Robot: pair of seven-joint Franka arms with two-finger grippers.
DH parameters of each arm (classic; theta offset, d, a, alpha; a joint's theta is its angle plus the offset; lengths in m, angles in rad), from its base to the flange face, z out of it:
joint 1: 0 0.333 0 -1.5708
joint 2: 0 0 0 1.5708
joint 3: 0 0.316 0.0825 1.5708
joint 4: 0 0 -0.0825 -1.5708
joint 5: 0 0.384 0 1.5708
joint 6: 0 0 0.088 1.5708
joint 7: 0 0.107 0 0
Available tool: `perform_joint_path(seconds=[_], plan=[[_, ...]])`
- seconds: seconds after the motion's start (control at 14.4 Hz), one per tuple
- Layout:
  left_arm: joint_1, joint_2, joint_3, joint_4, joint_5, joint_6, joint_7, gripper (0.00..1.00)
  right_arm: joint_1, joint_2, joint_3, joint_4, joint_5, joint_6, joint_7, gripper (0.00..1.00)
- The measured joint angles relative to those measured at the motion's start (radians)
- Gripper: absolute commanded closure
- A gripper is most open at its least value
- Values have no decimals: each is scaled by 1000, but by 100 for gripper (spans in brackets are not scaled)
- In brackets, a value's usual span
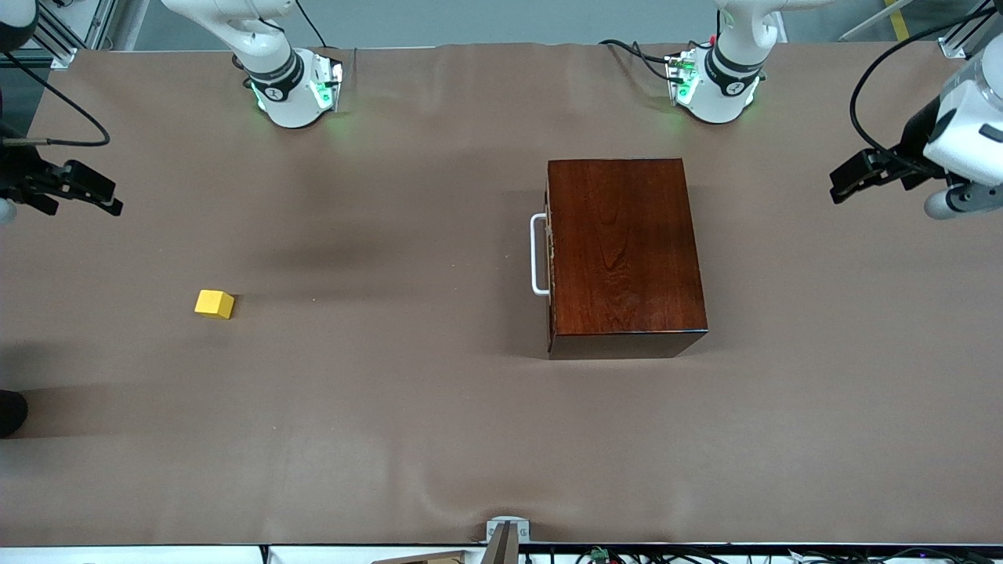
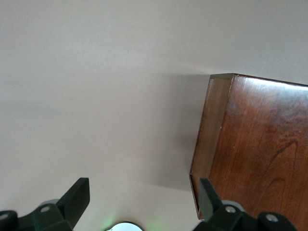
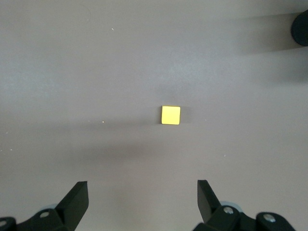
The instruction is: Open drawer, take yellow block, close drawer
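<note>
While the drawer [image 1: 548, 254] sits shut, the yellow block [image 1: 214, 304] lies apart.

Drawer [image 1: 548, 254]: shut, flush in a glossy dark reddish-brown wooden box [image 1: 624, 251] that sits flat on the bench toward the left arm's end. Only its front edge and the white U-shaped bar handle [image 1: 537, 254] show; the handle faces the right arm's end. In the left wrist view just the box's top and one side [image 2: 255, 149] are visible.

Yellow block [image 1: 214, 304]: small solid cube, flat on the bench, out in the open toward the right arm's end, well apart from the box, slightly nearer the front camera than the handle. Seen square-on from above in the right wrist view [image 3: 170, 115].
</note>
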Motion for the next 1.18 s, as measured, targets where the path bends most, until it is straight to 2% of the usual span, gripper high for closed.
perform_joint_path(seconds=[0.35, 1.18], plan=[[0, -80, 7, -79, 0, 70, 73, 0, 3, -4, 2, 42, -2, -12, -1, 0], [-3, -74, 27, -51, 0, 100, 115, 0, 3, 13, -2, 107, -4, -15, -1, 0]])
